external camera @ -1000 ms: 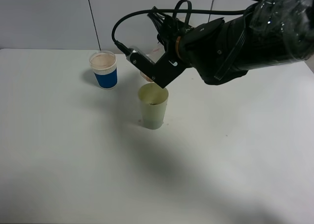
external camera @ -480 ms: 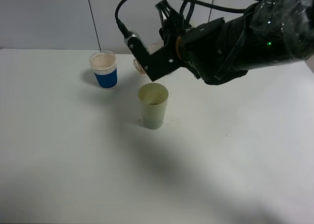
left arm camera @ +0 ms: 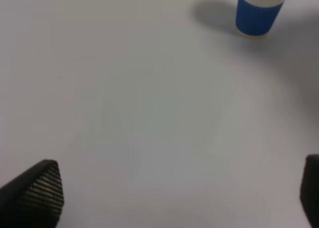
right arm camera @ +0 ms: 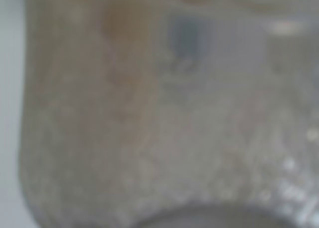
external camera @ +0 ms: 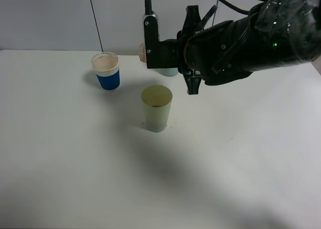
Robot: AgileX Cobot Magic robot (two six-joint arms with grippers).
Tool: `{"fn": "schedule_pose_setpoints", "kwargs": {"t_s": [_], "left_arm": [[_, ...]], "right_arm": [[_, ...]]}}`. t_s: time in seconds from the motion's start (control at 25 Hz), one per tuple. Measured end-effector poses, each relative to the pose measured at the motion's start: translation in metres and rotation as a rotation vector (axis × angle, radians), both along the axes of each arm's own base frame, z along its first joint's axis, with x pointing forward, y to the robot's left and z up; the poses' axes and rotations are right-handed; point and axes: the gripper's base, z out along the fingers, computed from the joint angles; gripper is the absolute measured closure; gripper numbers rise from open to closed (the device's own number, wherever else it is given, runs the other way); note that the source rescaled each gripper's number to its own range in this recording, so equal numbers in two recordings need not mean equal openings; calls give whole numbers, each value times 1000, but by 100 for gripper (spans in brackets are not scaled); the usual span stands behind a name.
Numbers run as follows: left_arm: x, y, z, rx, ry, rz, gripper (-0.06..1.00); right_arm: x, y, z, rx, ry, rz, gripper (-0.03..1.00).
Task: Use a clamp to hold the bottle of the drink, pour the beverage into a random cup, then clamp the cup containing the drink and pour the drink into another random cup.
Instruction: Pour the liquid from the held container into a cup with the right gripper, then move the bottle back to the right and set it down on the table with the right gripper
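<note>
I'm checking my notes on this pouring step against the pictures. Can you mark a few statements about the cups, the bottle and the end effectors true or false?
1. The pale yellow-green tumbler stands upright on the table. True.
2. The blue-and-white cup lies on its side. False: it stands upright.
3. The right end effector is shut on the bottle. True.
4. The left end effector grips the blue-and-white cup. False: it is open over bare table, with the cup well apart from it.
</note>
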Motion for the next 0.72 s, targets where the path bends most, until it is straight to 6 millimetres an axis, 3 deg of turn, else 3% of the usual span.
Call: {"fn": "schedule_pose_setpoints", "kwargs": {"t_s": [0.72], "left_arm": [[0,0,0,0,0,0,-6]], "right_arm": [[2,-1,-9,612,198,-353,97]]}}
